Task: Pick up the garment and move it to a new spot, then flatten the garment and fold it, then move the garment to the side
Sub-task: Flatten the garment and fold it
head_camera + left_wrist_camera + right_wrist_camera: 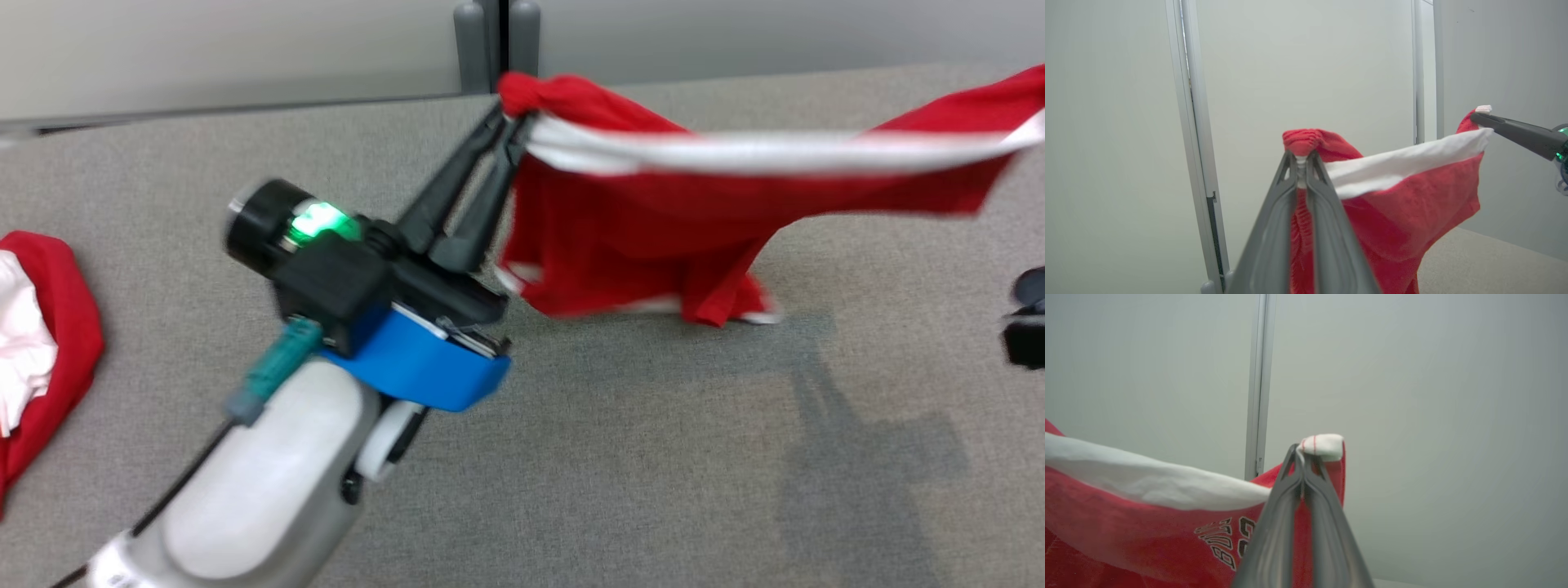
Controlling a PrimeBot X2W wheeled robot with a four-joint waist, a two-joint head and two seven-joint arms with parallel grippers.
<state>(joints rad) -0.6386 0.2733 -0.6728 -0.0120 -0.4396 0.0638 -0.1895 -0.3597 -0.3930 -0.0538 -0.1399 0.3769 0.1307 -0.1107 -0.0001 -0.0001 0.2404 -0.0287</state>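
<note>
Two grips on garment (653, 220): left jaws clamp its 9 o'clock corner, right jaws clamp the 3 o'clock corner. Hem (735, 151) taut between, long axis 9–3. Body hangs toward 6, over desk (571, 457).

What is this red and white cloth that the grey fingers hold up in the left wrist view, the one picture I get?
Observer: It is a garment. The right wrist view shows black-outlined lettering printed on the red.
Operator: Is the far end really gripped?
Observer: Yes. In that view the right gripper is shut on a white-trimmed corner.
Operator: Is it the only cloth there?
Observer: No. The head view shows a second garment, also red and white, lying crumpled at the left edge of the grey table.
</note>
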